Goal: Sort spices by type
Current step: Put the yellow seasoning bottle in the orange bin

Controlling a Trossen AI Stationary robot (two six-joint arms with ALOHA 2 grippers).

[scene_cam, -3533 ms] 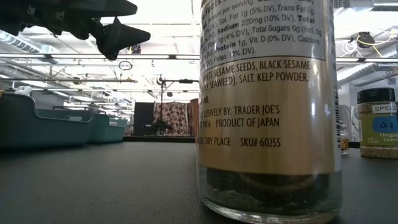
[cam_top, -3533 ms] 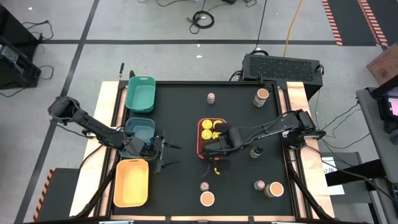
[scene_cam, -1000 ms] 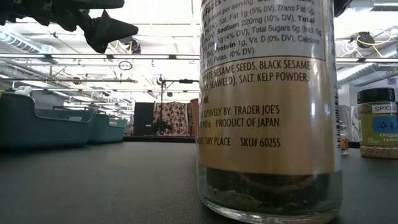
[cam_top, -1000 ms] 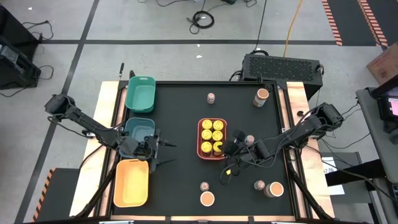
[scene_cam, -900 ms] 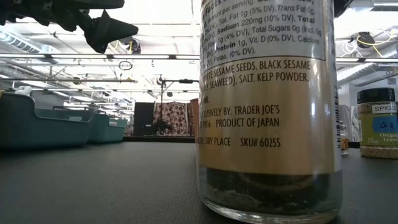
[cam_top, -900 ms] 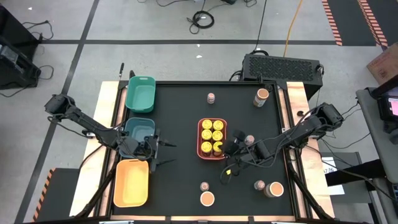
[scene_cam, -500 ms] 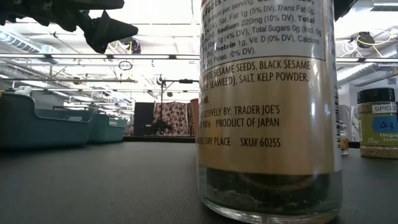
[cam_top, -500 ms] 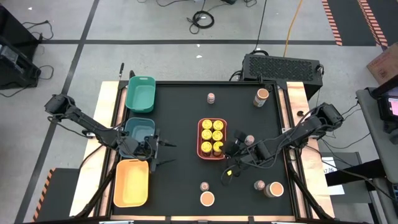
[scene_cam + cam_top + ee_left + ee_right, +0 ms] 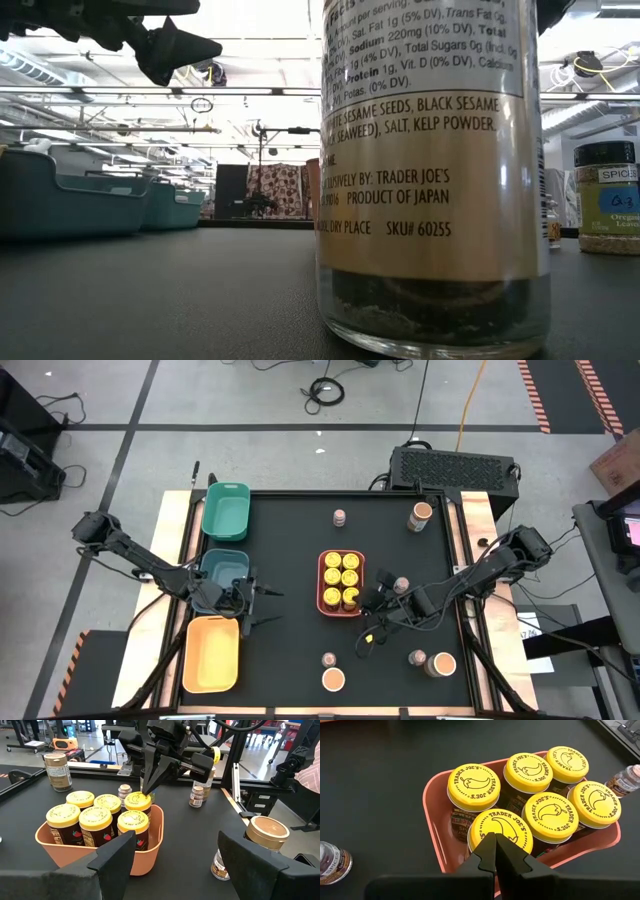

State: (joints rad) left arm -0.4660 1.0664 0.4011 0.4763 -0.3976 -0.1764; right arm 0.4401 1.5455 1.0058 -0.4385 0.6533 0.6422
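Across the dark worktop [image 9: 290, 560] the sorting looks about half done, as I judge it: one kind of spice is gathered and the rest stand loose. Along its left edge sit the green tray [image 9: 226, 511], the teal tray [image 9: 224, 567] and the yellow tray [image 9: 211, 653]; nothing shows inside them from above. Near the middle, the coral tray [image 9: 341, 583] holds six yellow-lidded jars [image 9: 552, 813] in two rows, packed touching one another. Left to sort are the tan-lidded jars [image 9: 422, 512] and the small pinkish-lidded jars [image 9: 340, 517], scattered singly at the far edge, near the front edge and beside the right arm. One labelled jar [image 9: 432, 180] stands right in front of the low camera. The right hand [image 9: 495, 851] hangs just above the near-corner yellow lid, fingers pressed together, gripping nothing. The left hand [image 9: 172, 852] waits near the teal tray, fingers spread wide and empty
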